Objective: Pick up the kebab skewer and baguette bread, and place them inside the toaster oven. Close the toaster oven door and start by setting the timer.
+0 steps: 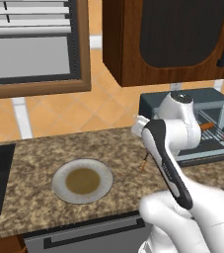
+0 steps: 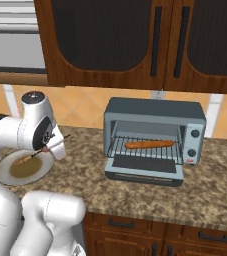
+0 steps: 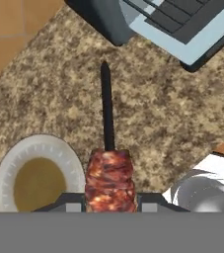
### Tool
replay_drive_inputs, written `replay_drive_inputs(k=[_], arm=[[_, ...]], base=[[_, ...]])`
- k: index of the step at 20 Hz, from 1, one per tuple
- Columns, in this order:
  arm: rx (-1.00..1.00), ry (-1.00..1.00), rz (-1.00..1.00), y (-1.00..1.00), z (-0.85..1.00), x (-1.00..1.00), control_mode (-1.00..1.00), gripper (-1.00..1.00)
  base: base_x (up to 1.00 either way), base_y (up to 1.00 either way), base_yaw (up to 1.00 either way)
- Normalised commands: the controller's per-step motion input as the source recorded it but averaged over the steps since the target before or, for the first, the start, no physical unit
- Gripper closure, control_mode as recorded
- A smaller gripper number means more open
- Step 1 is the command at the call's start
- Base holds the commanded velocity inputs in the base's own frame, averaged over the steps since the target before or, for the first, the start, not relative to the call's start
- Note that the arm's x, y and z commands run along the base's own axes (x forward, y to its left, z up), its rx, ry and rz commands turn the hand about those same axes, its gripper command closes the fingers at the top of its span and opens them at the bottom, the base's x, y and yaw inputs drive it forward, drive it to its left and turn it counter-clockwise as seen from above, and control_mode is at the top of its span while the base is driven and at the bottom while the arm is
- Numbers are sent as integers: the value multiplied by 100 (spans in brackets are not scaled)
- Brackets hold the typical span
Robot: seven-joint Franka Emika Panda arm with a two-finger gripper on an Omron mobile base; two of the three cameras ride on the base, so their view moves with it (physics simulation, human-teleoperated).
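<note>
The white Franka arm with dark joints rises from the base, bends at a bulky elbow and reaches forward over the speckled brown stone tabletop (image 1: 39, 158). Its rounded wrist sits high, with the hand turned down and sideways beneath it. The two-finger tool (image 3: 110, 200) is clamped on the kebab skewer, a thin stick threaded with reddish-brown meat chunks (image 3: 108, 173): in the hand view the two small dark fingertips (image 3: 71, 202) press against the meat from either side, and the bare stick points away from the hand. In the right base view the stick pokes out on both sides of the hand, lifted off the tabletop.
</note>
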Motion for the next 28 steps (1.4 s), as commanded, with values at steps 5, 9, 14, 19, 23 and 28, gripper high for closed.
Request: replay_drive_inputs(k=[5,9,14,19,23,28], arm=[[9,-4,-36,-84,14,-4,-100,100],[10,0,-32,-96,18,-11,-100,100],[10,-1,-28,-100,15,-2,-100,100],[10,-5,-26,-99,6,1,-100,100],[5,-3,-8,-77,1,28,-100,100],[0,-1,0,-59,0,45,-100,100]], base=[[0,0,0],[0,0,0],[0,0,0],[0,0,0],[0,0,0],[0,0,0]])
